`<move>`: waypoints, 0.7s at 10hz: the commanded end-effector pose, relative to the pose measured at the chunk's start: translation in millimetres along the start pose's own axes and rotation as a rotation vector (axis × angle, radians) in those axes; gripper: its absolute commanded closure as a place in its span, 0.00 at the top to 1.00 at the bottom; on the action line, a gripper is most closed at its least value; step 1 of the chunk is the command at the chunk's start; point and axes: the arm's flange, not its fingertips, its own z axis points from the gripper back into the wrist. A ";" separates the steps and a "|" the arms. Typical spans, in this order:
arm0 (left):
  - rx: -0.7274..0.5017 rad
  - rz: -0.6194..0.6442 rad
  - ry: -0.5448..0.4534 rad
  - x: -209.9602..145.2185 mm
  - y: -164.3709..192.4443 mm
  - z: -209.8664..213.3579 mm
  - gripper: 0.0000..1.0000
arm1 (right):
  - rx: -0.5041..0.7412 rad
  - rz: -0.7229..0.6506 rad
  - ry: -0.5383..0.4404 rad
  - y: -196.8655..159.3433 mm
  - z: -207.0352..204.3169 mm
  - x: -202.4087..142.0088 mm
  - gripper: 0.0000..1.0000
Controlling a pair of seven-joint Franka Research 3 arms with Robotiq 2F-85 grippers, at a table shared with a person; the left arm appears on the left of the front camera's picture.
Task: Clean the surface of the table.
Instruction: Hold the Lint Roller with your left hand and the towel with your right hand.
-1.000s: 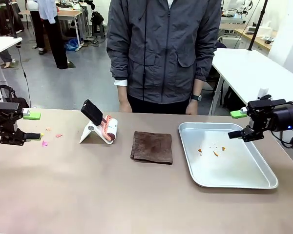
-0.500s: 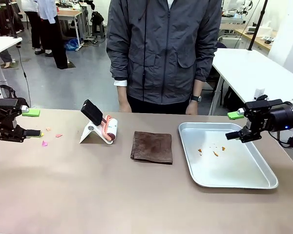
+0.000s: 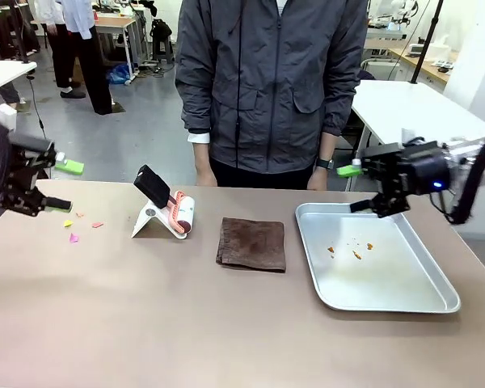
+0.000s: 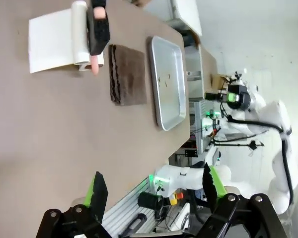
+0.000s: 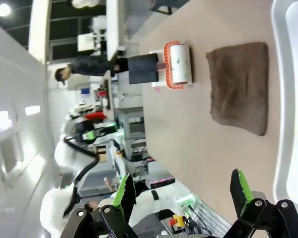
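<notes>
Flat on the table [image 3: 145, 323], a brown cloth [image 3: 251, 244]. Left of the cloth, a lint roller [image 3: 180, 214] on its stand; farther left, small coloured scraps [image 3: 73, 238]. Right of the cloth, a metal tray [image 3: 388, 299] holding orange crumbs [image 3: 356, 254]. Left gripper [image 3: 63, 186] raised far left of the cloth, right gripper [image 3: 354, 189] raised to its right, over the tray's far edge. Scraps and crumbs clear from the front; both jaws spread wide and empty, clearest from each wrist.

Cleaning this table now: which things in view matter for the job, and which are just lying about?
For the job: table, paper scraps, lint roller, brown cloth, tray holding crumbs.
Just lying about: roller's white stand, white side table.
</notes>
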 end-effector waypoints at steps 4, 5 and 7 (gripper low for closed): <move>0.352 0.078 -0.034 46.6 -82.6 -34.7 1.00 | -0.237 0.029 0.006 39.5 -107.6 -4.1 1.00; 0.409 0.105 -0.044 57.3 -87.1 -48.7 1.00 | -0.267 0.034 0.023 39.0 -127.1 -6.1 1.00; 0.435 0.146 -0.011 75.0 -82.9 -75.3 1.00 | -0.300 0.048 0.070 33.3 -154.8 -9.9 1.00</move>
